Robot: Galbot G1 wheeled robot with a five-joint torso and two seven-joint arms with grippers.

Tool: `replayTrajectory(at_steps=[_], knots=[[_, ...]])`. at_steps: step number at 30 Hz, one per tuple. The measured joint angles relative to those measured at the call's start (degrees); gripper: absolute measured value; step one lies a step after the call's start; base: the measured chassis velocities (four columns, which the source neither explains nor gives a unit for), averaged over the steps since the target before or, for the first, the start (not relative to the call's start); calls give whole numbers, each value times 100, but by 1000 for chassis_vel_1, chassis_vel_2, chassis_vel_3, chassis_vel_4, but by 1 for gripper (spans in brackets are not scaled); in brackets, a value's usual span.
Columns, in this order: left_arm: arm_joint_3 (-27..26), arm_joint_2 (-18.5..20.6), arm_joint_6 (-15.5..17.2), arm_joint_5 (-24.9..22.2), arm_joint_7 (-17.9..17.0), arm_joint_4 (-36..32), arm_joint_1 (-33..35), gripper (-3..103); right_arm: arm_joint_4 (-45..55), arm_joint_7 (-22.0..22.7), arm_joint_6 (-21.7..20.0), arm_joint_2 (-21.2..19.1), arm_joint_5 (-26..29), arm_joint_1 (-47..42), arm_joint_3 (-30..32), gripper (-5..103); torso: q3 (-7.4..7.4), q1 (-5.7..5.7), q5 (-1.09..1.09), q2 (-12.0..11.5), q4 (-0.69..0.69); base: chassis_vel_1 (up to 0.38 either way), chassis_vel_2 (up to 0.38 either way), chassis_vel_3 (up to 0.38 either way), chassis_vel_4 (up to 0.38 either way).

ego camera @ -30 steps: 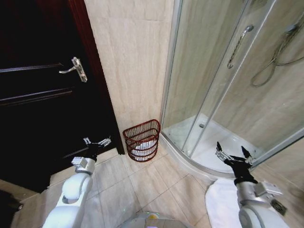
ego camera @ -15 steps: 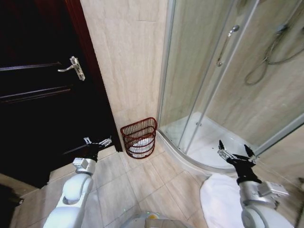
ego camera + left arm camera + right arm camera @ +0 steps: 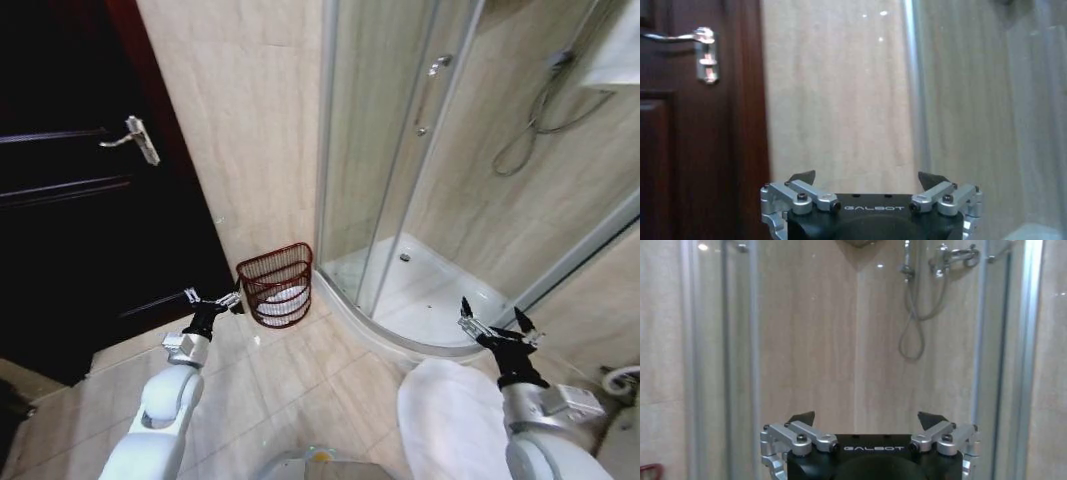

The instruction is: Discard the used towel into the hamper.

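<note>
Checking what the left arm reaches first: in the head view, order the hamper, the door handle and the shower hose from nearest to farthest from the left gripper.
From the left gripper:
1. Hamper, just beside it against the wall.
2. Door handle, up on the dark door.
3. Shower hose, far across inside the stall.

1. We see the hamper (image 3: 276, 285), a dark reddish-brown openwork basket, upright on the tiled floor against the wall.
2. White cloth (image 3: 283, 297) lies inside it, showing through the ribs.
</note>
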Motion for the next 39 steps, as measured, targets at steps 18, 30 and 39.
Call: replayTrajectory(at_steps=[18, 30, 39], knots=[[325, -21, -9, 129, -110, -37, -129, 100, -11, 46, 229, -91, 51, -87, 118, 100, 0, 0, -2, 0, 2, -48, -58, 52, 48], [337, -73, -5, 264, -178, -183, -20, 100, 15, 89, 202, -213, 147, -144, 129, 100, 0, 1, -1, 0, 1, 47, -77, -64, 92], [204, -125, -100, 317, -207, -260, 142, 100, 10, 107, 127, -338, 233, -130, 99, 100, -2, -3, -6, 2, 4, 208, -191, -224, 205]])
